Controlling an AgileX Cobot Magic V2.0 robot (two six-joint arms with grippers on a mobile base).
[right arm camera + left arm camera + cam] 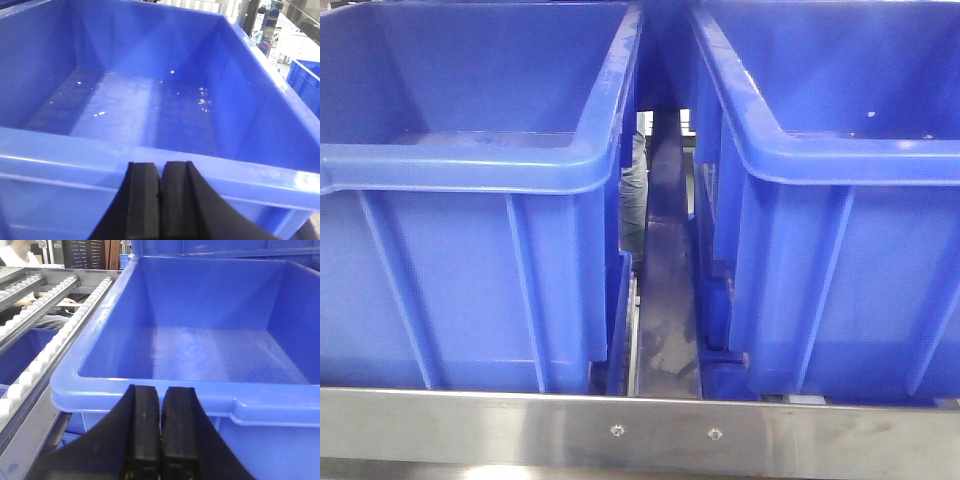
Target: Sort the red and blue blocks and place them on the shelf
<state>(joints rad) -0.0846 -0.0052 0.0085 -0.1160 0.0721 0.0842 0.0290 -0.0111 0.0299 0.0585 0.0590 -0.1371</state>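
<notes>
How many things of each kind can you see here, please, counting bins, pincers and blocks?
Blue bins: more than 2, among them the left bin and the right bin, side by side on the shelf.
Pincers: 2, the left pincer and the right pincer, both closed and empty.
Red or blue blocks: 0 in view.
Total: more than 4.

Front view: two large blue plastic bins, the left bin [470, 200] and the right bin [840, 200], stand side by side on one shelf [470, 430], whose steel front rail carries two small screws, left screw [616, 431] and right screw [714, 434]. Wrist views: one closed gripper each, left gripper [160, 435] and right gripper [159, 200]; no blocks visible.
</notes>
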